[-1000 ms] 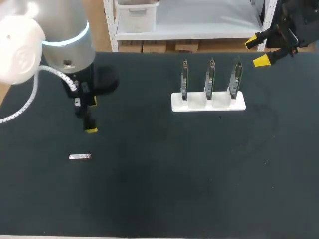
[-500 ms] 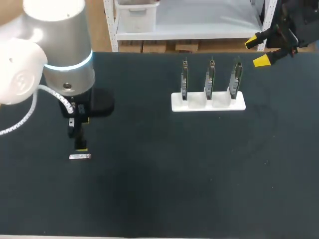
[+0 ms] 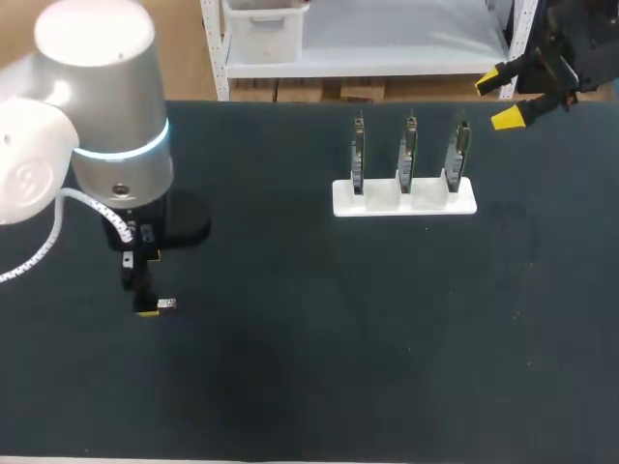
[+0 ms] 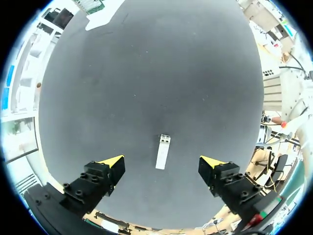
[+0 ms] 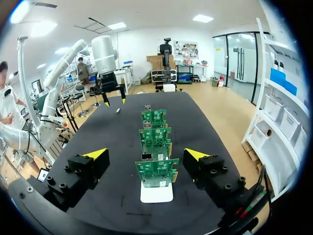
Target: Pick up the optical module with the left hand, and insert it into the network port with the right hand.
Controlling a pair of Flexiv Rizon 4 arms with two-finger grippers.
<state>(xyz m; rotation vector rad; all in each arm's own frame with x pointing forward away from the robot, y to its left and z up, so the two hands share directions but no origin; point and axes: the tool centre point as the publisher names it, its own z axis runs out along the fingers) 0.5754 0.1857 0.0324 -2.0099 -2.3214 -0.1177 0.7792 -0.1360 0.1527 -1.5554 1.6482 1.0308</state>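
Left gripper (image 4: 162, 163) spread wide, hovering over the optical module (image 4: 163, 151), which lies flat on the table (image 4: 146, 73) between its fingers, untouched; I judge it light, rigid, slick metal, so I'd pinch the long sides mid-body, clear of the connector end.

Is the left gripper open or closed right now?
Open: the left gripper has its yellow tips wide apart either side of the optical module, neither touching it.

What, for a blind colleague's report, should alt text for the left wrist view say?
A small silver optical module lies flat on the dark table, between the wide-open yellow-tipped fingers of the left gripper. Far ahead, a white stand holds green circuit boards.
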